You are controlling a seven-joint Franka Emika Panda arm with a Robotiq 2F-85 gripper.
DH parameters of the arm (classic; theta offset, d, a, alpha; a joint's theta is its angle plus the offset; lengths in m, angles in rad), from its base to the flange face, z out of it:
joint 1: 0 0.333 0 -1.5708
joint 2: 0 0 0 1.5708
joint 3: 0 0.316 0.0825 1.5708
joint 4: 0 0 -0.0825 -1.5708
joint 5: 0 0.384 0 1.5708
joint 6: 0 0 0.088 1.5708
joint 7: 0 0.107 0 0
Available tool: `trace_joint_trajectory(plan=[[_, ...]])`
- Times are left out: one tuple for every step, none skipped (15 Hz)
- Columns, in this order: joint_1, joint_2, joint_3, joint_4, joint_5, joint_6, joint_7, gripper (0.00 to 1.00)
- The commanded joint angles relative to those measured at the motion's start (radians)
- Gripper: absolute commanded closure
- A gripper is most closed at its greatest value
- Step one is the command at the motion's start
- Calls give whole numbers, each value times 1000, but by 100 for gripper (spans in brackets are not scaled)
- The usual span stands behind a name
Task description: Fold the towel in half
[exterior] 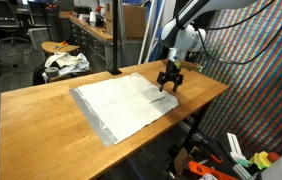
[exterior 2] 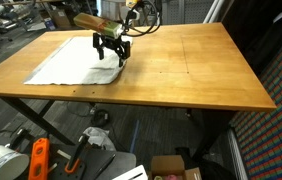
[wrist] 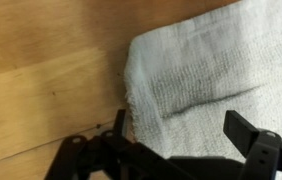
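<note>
A white towel lies spread flat on the wooden table. It shows in both exterior views. My gripper hangs over the towel's corner, also seen in an exterior view. In the wrist view the towel's corner lies between my two black fingers, which stand apart, one at the towel's edge and one over the cloth. The gripper is open and holds nothing.
The towel edge runs close beside the gripper. A stool with crumpled cloth stands behind the table. Boxes and tools lie beside the table. Bare wood extends across most of the table.
</note>
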Motion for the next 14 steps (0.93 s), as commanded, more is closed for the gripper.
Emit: trace_joint_trajectory(plan=[[-19, 3, -13, 16, -49, -43, -56, 0], [-25, 7, -12, 17, -51, -49, -75, 0], [-32, 8, -9, 13, -47, -60, -97, 0], [-41, 8, -3, 9, -28, -63, -126, 0], [-48, 8, 2, 2, -14, -68, -159, 0], [-52, 11, 5, 0, -6, -70, -180, 0], [-53, 16, 6, 0, -2, -70, -193, 0], [-53, 21, 5, 2, -12, -79, -203, 0], [-57, 24, 6, -2, -7, -81, -222, 0], [-59, 28, 7, -5, -1, -77, -232, 0], [-58, 39, 7, -2, -5, -79, -233, 0], [-59, 45, 8, 0, -3, -80, -236, 0], [-63, 51, 12, 0, 5, -84, -247, 0], [-66, 55, 15, -1, 13, -85, -256, 0]])
